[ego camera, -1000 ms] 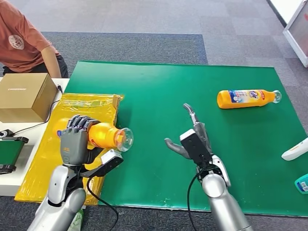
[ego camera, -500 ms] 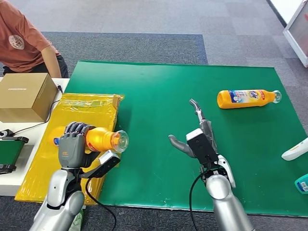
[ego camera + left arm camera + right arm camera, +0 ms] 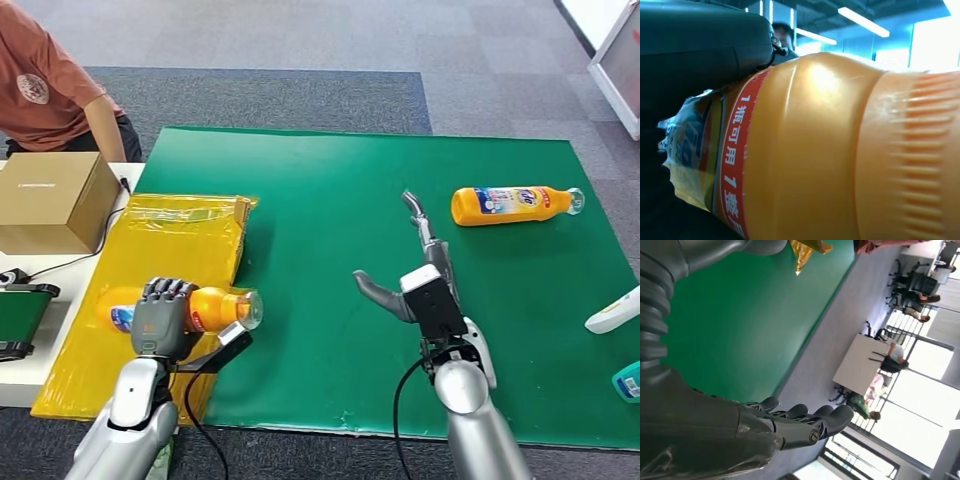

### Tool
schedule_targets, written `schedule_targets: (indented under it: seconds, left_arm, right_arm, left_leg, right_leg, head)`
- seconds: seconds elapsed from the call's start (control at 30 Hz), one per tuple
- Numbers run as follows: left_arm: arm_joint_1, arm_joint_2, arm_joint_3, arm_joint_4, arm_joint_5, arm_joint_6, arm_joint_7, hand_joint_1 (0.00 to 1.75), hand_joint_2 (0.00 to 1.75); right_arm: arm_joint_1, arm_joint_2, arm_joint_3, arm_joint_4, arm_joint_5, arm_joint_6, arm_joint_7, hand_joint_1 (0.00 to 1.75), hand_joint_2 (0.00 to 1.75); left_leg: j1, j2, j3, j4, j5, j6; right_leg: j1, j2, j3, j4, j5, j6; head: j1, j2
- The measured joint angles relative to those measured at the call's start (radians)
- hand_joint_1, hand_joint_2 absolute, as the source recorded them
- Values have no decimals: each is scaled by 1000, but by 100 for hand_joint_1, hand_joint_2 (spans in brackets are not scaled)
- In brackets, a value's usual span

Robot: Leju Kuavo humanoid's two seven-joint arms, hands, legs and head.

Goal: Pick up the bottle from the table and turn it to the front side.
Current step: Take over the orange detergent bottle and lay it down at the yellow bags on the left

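Left robot hand [image 3: 160, 318] grips an orange bottle [image 3: 215, 307] near the worktop's [image 3: 324, 200] left edge, hiding its middle; right robot hand [image 3: 415, 275] spread wide.

1. two orange bottles: one bottle [image 3: 215, 308] held lying sideways in the left hand [image 3: 160, 318] above the yellow sheet, its red-banded label close up in the left wrist view [image 3: 798, 150]; a second bottle [image 3: 513, 205] lying on its side on the green mat [image 3: 332, 200].
2. two robot hands: the left hand, and the right hand [image 3: 415, 285] with fingers spread, holding nothing.
3. one green mat.
4. one yellow sheet [image 3: 173, 240].
5. one cardboard box [image 3: 49, 200].
6. one person [image 3: 53, 90] in an orange shirt beside the box.
7. two partly cut-off items at the mat's right edge: one white [image 3: 613, 312], one teal [image 3: 628, 382].
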Motion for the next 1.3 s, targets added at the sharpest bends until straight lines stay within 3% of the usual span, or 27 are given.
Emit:
schedule_targets:
  seconds: [0.07,0.2,0.43,1.07,1.2,1.3]
  left_arm:
    - [-24,0,14,92,-14,30,-5,0,175]
    - [-36,-2,30,156,-67,92,-6,0,175]
    - [-31,-4,41,146,-90,62,-4,0,175]
    - [39,-20,59,54,-24,96,-52,0,175]
    - [63,-27,59,8,148,110,-151,0,175]
    - [115,-38,56,-109,498,1,-304,0,175]
  right_arm:
    - [0,-1,7,-26,13,-14,-4,0,175]
    - [27,-9,13,-96,15,-62,-38,0,175]
    - [67,-29,12,-193,12,-80,-45,0,175]
    - [93,-37,12,-230,33,-95,-48,0,175]
    - [101,-38,12,-234,42,-104,-45,0,175]
    - [125,-38,12,-245,57,-111,-41,0,175]
  left_leg:
    - [0,0,0,0,0,0]
    - [0,0,0,0,0,0]
    - [0,0,0,0,-1,0]
    - [0,0,0,0,-1,0]
    - [0,0,0,0,-1,0]
    - [0,0,0,0,-1,0]
  right_leg:
    - [0,0,0,0,0,0]
    - [0,0,0,0,0,0]
    - [0,0,0,0,0,0]
    - [0,0,0,0,0,0]
    - [0,0,0,0,0,0]
    - [0,0,0,0,-1,0]
  head:
    - [0,0]
    - [0,0]
    - [0,0]
    - [0,0]
    - [0,0]
    - [0,0]
